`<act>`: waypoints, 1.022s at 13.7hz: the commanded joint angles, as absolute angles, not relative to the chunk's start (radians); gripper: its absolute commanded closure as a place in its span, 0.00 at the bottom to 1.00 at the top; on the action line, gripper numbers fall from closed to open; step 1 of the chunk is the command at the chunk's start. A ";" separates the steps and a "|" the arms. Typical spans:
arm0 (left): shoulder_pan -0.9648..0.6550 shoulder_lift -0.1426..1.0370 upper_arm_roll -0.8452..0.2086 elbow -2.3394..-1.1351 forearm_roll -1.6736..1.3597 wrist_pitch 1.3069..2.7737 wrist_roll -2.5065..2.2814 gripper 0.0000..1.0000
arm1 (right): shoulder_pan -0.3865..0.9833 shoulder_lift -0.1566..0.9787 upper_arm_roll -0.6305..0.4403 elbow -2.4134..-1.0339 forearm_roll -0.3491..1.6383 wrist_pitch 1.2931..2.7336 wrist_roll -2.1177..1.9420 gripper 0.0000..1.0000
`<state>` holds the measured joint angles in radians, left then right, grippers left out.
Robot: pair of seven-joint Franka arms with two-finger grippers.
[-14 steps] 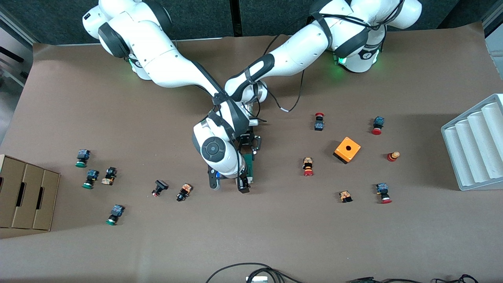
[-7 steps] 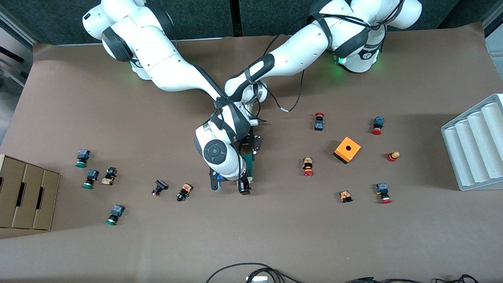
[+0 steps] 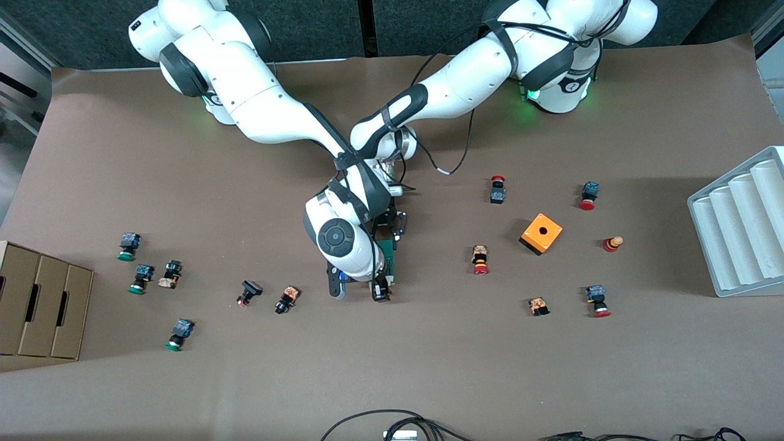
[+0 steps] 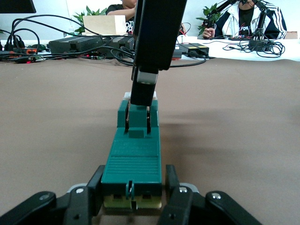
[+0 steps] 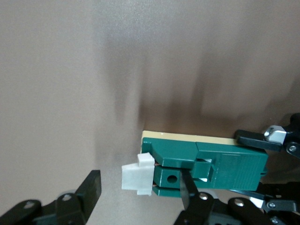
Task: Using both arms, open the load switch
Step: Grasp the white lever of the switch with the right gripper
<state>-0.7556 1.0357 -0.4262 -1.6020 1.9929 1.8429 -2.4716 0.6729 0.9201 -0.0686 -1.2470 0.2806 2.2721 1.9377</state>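
Observation:
The load switch (image 3: 388,258) is a dark-green block lying mid-table. My left gripper (image 3: 392,228) is shut on the switch's end farther from the front camera. In the left wrist view its fingers (image 4: 96,188) clamp both sides of the switch (image 4: 134,152). My right gripper (image 3: 358,291) hangs over the nearer end, open. In the right wrist view its fingers (image 5: 89,190) straddle the white end piece (image 5: 137,179) of the switch (image 5: 220,168). One finger stands apart from the piece and the other lies against the green body.
An orange cube box (image 3: 541,233) stands toward the left arm's end, with small push buttons (image 3: 480,260) scattered around it. More buttons (image 3: 286,299) lie toward the right arm's end, near a beige cabinet (image 3: 38,306). A grey tray (image 3: 741,223) sits at the table edge.
The right gripper's fingers have drawn closer together around the switch's white end. Its wrist has shifted slightly. The left arm and the switch have stayed still.

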 commanded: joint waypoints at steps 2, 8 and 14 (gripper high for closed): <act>-0.764 1.060 -0.431 -1.575 2.008 1.821 -2.479 0.43 | 0.676 0.942 -0.072 -1.209 0.339 2.250 1.942 0.29; -0.764 1.058 -0.431 -1.574 2.008 1.821 -2.479 0.43 | 0.681 0.950 -0.072 -1.213 0.350 2.249 1.942 0.39; -0.764 1.060 -0.430 -1.565 2.008 1.824 -2.476 0.43 | 0.689 0.948 -0.072 -1.221 0.351 2.247 1.942 0.53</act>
<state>-0.7557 1.0370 -0.4265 -1.6000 1.9936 1.8420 -2.4716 0.6760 0.9206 -0.0691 -1.2436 0.3191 2.2633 1.9384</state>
